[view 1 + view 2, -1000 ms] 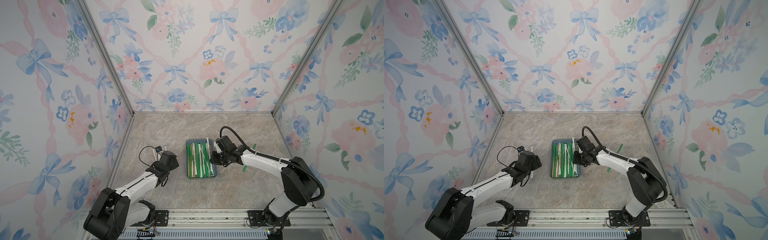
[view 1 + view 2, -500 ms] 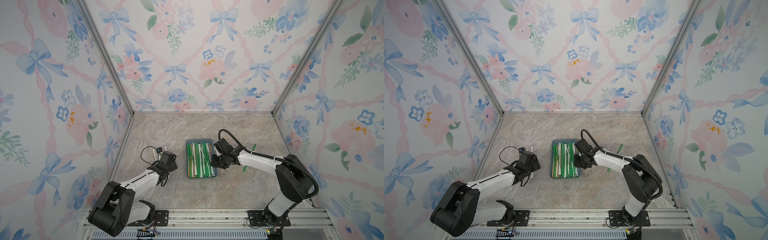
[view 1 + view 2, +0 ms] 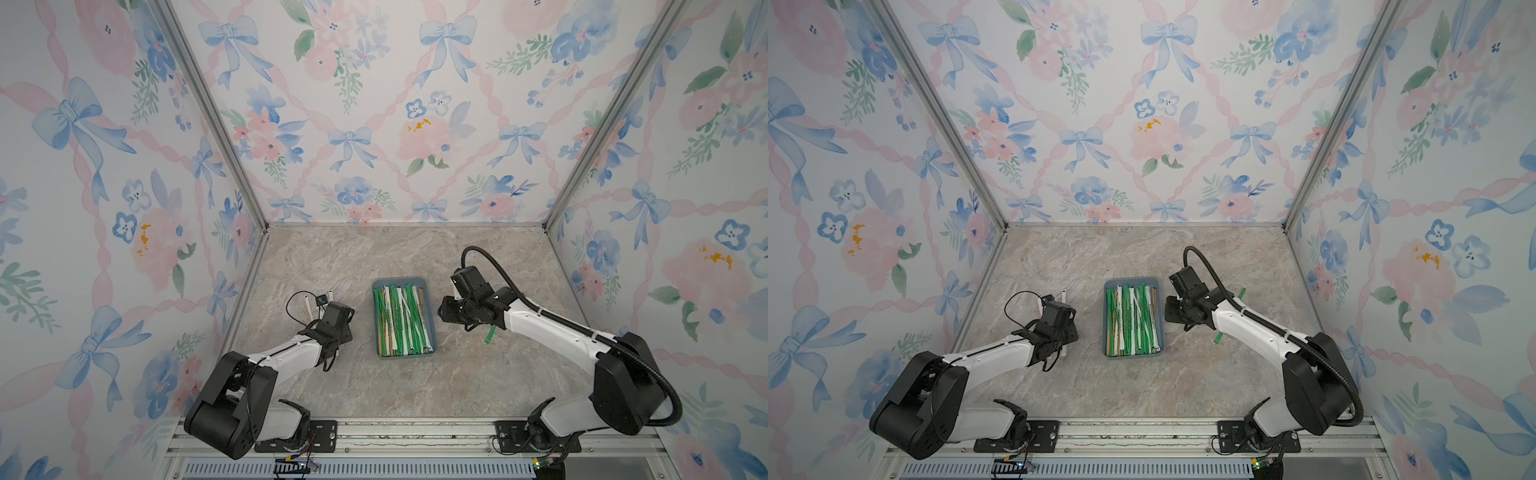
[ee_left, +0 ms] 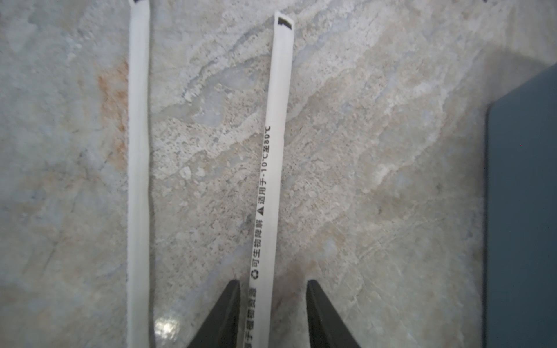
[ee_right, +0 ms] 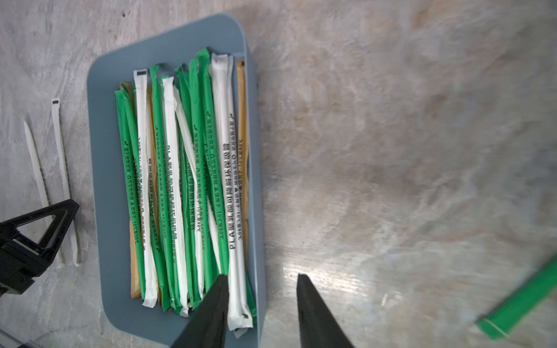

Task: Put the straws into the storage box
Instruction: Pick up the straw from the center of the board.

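The left gripper (image 4: 271, 284) has narrowed its black jaws from wide apart to a partial spread. They now straddle the white paper-wrapped straw with black print (image 4: 275, 150), which lies on the grey marble-look tabletop (image 3: 374, 257). One fingertip sits just beside the wrapper and the other stands apart, so nothing is pinched yet.

To the right, the shallow slate-blue plastic storage box (image 3: 400, 282) has not shifted. The right gripper (image 5: 262, 275), closed over the box's right side a second ago, has parted its jaws and backed off. They are now spread and empty, one over the box's edge and one over bare table. I judge that a straw has just been delivered and the left arm is about to take the next.

Counted:
- **Left of the box:** two loose straws, the printed one and a second white straw (image 4: 138, 150).
- **In the one box:** green, white and tan-brown wrapped straws (image 5: 199, 180), perhaps fifteen, too overlapped to count exactly.
- **Right of the box:** one loose green straw (image 3: 491, 333), partly under the right arm.

Three straws remain outside.
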